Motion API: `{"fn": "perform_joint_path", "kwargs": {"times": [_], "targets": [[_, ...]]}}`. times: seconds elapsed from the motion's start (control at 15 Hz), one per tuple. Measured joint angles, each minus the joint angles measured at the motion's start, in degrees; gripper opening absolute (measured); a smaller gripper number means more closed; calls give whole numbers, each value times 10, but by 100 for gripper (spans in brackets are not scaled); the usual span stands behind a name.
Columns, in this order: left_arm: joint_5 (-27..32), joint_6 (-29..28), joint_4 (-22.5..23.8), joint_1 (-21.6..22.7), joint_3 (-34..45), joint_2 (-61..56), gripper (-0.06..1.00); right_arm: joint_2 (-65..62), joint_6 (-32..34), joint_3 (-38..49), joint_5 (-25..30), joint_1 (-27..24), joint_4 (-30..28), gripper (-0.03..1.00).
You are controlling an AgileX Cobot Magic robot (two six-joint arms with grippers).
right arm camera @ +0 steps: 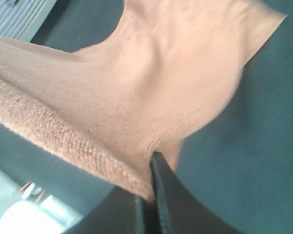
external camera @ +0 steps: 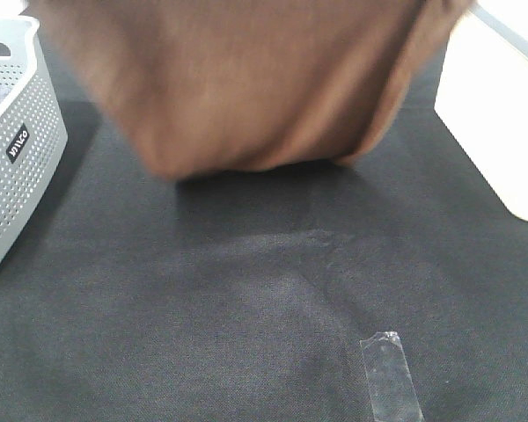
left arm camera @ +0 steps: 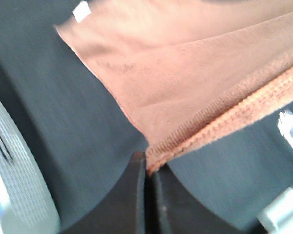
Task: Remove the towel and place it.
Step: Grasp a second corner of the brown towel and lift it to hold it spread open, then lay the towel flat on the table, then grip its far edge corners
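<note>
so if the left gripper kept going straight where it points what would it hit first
The towel. The left gripper is shut on its hem, and the rest of it spreads straight ahead. Behind that is the black table cover, probably next, though depth is unclear.

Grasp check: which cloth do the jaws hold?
The brown towel: jaws of the left gripper and right gripper shut on its hem; the black cloth lies flat beneath.

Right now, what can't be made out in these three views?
Towel: exterior high, upper part cut off by top edge, motion-blurred.
Basket: exterior high, inside cut by left edge.
White tag: left wrist, too blurred to read.
Tape strip: exterior high, lower end cut by bottom edge.
</note>
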Motion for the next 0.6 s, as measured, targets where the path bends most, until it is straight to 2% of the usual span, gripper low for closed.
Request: {"fn": "perform_joint_path", "kwargs": {"times": [0.27, 0.33, 0.6], "targets": [[-16, -2, -38, -2, 143, -104, 0, -87, 19, 127, -5, 1, 36, 0], [-16, -2, -38, -2, 143, -104, 0, -87, 19, 127, -5, 1, 36, 0], [-26, -11, -67, -4, 231, -181, 0, -167, 47, 221, -10, 5, 63, 0]]}}
